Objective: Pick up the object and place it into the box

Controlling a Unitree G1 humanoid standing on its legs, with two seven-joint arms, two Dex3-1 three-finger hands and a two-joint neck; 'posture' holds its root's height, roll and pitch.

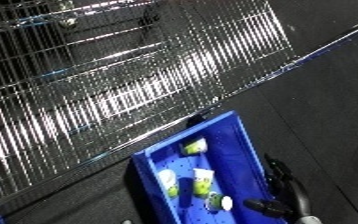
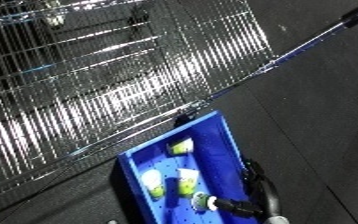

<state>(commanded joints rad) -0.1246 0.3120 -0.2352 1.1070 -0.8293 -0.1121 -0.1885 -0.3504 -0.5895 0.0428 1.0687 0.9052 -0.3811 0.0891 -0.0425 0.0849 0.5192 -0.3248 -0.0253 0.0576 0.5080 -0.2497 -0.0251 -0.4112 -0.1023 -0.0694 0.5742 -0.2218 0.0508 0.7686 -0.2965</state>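
Observation:
A blue bin (image 1: 147, 167) lies tilted across the lower middle of the view on a dark surface. Several small white-and-green containers lie inside it: one near the far end (image 1: 195, 146), two side by side in the middle (image 1: 167, 181) (image 1: 203, 180), and one at the near end (image 1: 218, 201). My black right hand (image 1: 282, 192) sits at the bin's right rim, reaching over it towards the near container. I cannot make out whether it touches that container. A bit of my silver wrist (image 1: 310, 219) shows at the bottom edge. Only a grey fingertip of my left hand shows at the bottom edge, left of the bin.
A large wire-mesh shelf (image 1: 113, 75) fills the upper left, and its blue-edged frame (image 1: 273, 72) runs diagonally just beyond the bin. Dark floor (image 1: 335, 110) spreads to the right of the bin.

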